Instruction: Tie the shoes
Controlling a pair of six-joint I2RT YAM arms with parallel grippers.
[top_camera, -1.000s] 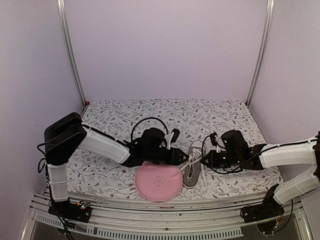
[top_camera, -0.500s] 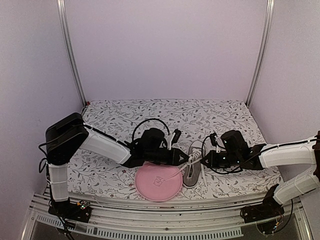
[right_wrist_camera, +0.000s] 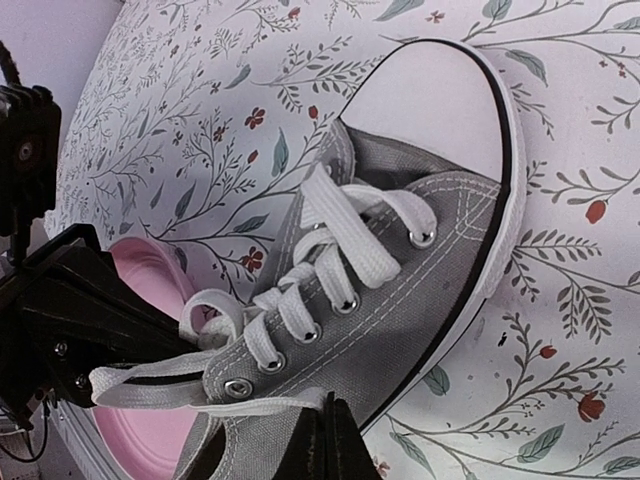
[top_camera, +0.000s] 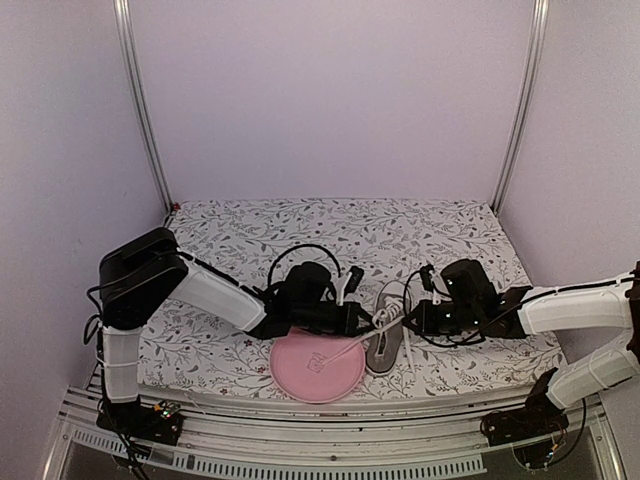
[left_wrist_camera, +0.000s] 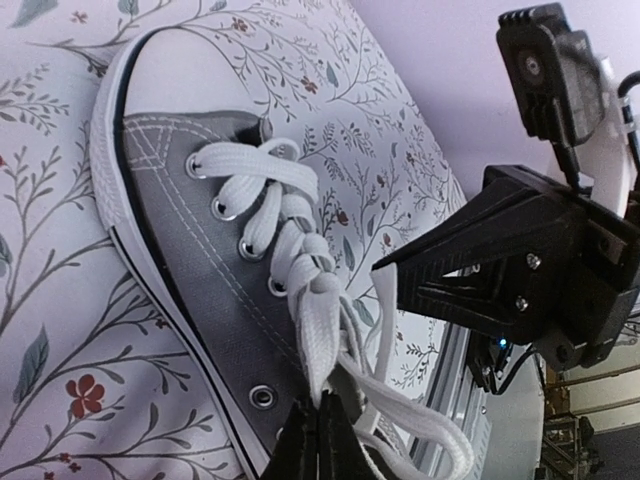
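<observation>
"Grey canvas low-top sneaker [top_camera: 383, 347] lies on the floral-clothed table [top_camera: 250, 230], just beside the round pink plate [top_camera: 315, 372]. Grips?" asks Mia.

"Left end effector [left_wrist_camera: 318, 440] and right end effector [right_wrist_camera: 325, 440] are each pinched together on a strand of the flat white laces [left_wrist_camera: 300, 260]. I'd draw the 2 strands apart evenly and low, so nothing slides," says Tom.

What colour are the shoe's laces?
White. The laces show best in the left wrist view, against the grey shoe.
</observation>
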